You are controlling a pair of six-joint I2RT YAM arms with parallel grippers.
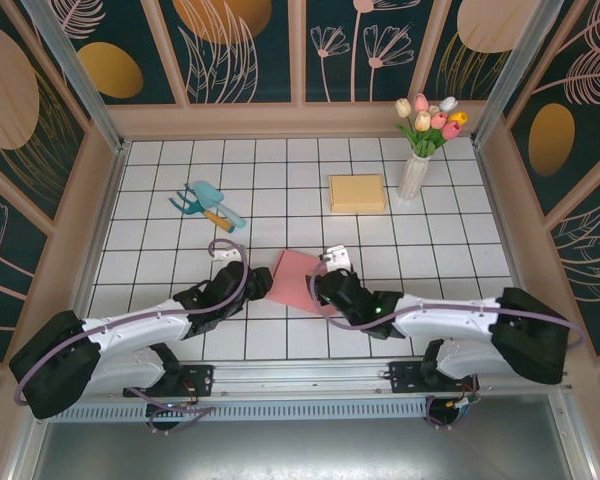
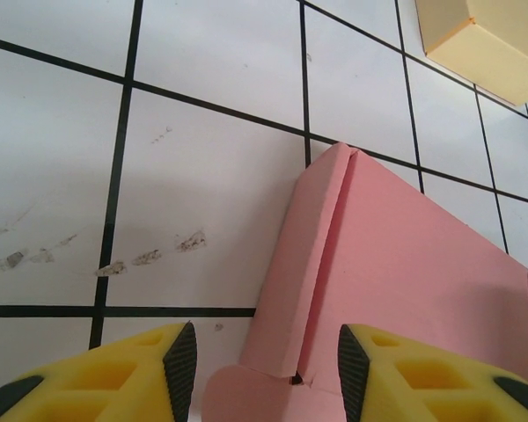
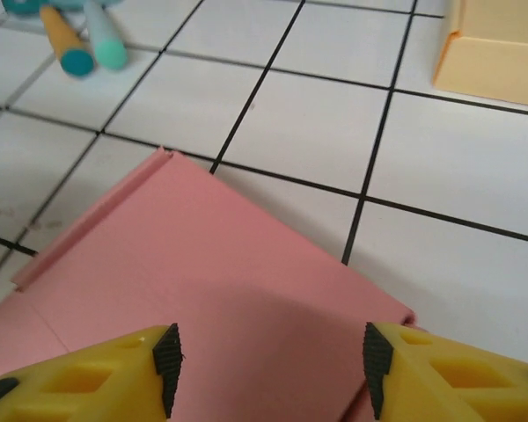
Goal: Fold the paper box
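This is a robot lab's staged test booth, not a lived-in room. The table (image 1: 450, 275) is a white gridded top, boxed in by aluminium posts (image 1: 75, 70) and printed leaf-pattern panels (image 1: 240, 50). Two arms (image 1: 450, 322) are bolted to a metal rail (image 1: 300, 378) at its near edge. On its far half sit props: a vase (image 1: 414, 175) of tulips and what look like toy garden tools (image 1: 208, 203).

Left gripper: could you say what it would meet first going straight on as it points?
Most likely the flat pink paper box: its folded flap lies directly ahead of the left gripper, between its open jaws; depth is unclear.
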